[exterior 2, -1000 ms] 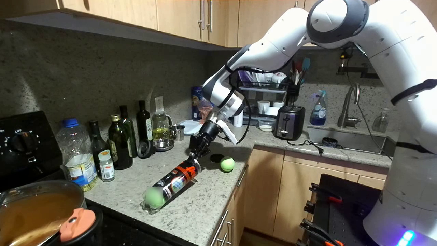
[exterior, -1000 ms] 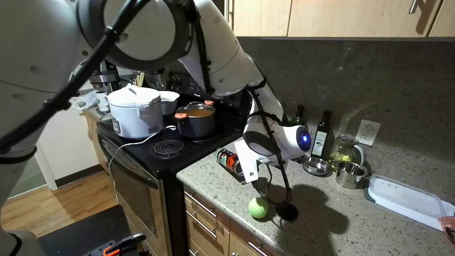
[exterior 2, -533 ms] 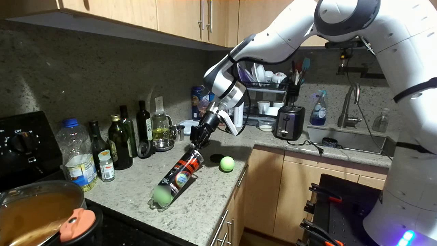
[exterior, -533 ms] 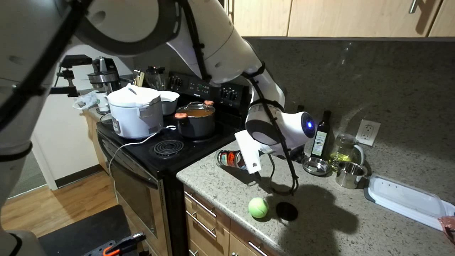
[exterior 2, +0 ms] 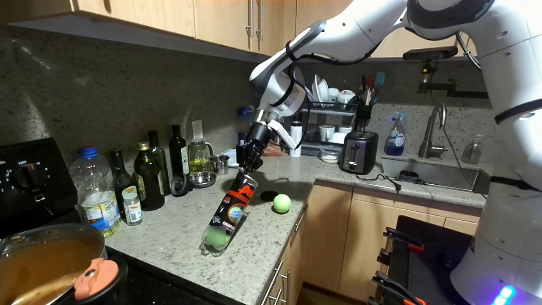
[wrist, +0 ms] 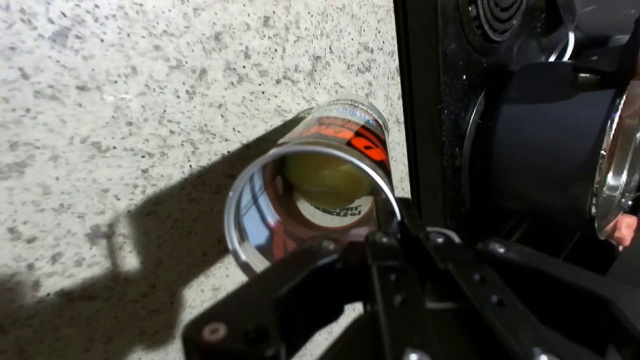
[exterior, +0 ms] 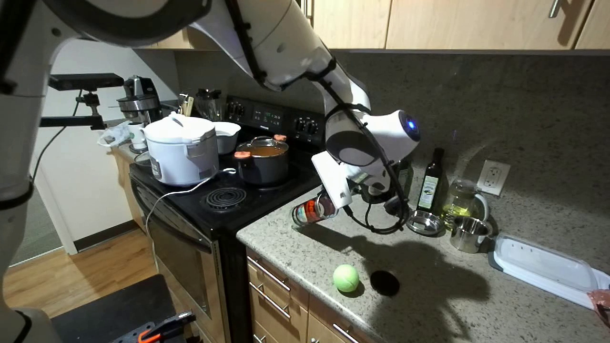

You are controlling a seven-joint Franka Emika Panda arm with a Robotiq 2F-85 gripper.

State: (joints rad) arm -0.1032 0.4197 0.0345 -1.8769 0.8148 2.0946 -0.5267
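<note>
Countertop (exterior 2: 165,237) below, fingers (wrist: 391,285) pinch a tilted can (exterior 2: 232,207).

"OFF" stands above the knob (exterior 2: 30,175) on the stove panel (exterior 2: 55,186). The can (exterior 2: 231,215) bears large orange letters, only partly in view; bottle labels (exterior: 428,192) are too small to read.
</note>
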